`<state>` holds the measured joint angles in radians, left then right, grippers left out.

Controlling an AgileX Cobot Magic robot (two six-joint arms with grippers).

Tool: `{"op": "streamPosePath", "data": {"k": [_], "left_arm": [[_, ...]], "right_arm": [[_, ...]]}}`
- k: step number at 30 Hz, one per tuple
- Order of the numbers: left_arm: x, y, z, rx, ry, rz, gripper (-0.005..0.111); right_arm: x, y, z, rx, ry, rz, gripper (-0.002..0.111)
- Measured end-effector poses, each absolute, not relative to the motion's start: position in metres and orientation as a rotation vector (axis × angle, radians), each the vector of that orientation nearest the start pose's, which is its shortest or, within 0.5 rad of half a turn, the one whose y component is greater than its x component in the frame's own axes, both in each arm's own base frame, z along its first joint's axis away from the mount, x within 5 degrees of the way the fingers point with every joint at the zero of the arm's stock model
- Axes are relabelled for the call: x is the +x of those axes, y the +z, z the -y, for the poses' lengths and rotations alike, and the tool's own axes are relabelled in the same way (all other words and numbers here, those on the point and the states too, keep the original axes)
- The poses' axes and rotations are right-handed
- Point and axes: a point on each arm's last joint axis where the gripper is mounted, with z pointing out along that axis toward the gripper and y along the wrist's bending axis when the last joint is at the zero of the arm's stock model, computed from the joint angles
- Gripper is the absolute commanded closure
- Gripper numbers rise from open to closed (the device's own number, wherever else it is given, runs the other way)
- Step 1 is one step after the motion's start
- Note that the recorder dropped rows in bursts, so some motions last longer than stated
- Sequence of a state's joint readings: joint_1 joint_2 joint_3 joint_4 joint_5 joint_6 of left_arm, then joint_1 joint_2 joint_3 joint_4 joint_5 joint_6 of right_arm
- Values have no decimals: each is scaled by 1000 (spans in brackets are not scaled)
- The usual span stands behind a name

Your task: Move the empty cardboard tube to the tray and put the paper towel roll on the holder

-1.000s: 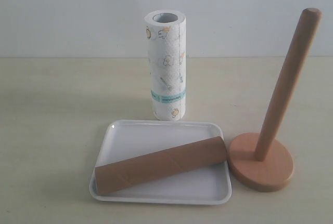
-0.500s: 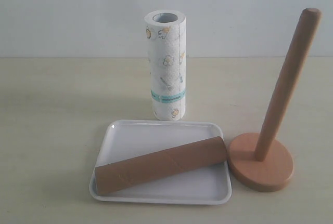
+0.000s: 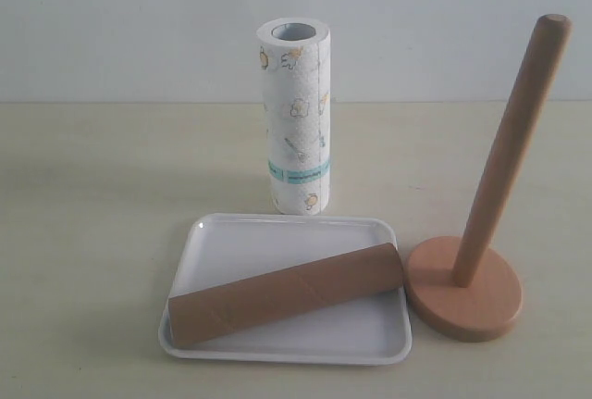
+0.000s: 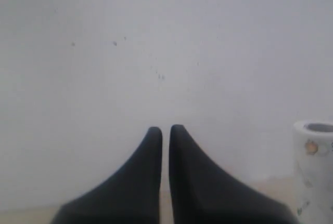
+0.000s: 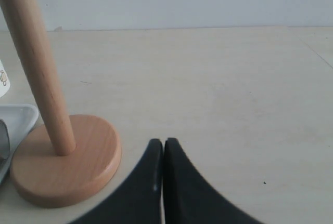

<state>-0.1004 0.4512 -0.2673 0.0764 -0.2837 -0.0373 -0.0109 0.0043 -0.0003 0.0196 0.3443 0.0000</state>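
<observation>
Beige table (image 3: 92, 232): cardboard tube (image 3: 287, 293) lies in tray (image 3: 277, 237); paper towel roll (image 3: 296, 117) upright, apart from closed left gripper (image 4: 165, 129); closed right gripper (image 5: 163, 142) near holder (image 3: 472, 279).

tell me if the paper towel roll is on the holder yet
Not on it. The paper towel roll stands upright on the table behind the tray, and the holder has a bare pole.

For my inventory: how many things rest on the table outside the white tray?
2: the white printed paper towel roll behind the tray, and the wooden pole holder beside it.
</observation>
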Motion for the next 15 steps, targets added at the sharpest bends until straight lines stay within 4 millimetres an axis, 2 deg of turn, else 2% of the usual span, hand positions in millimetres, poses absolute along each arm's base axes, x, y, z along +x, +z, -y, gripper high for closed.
{"op": "streamPosePath", "data": {"k": [5,8,10,11,13,14,15], "left_arm": [[166,289,18,126,-62,-1670,102],[199,270,22,134,-62,-1793,102],[215,258,24,138,-68,-1812,102],[228,249,26,115,-96,-1793,102],[241,240,31,87,-176,-1747,102],[244,238,33,106,-194,-1732,103],[251,234,42,215,-240,-1690,103]], "right_arm": [[54,182,0,22,11,-1832,109],[54,182,0,22,11,-1832,109],[54,182,0,22,11,-1832,109],[54,182,0,22,11,-1832,109],[54,182,0,22,11,-1832,109],[54,182,0,22,11,-1832,109],[54,182,0,22,11,-1832,109]]}}
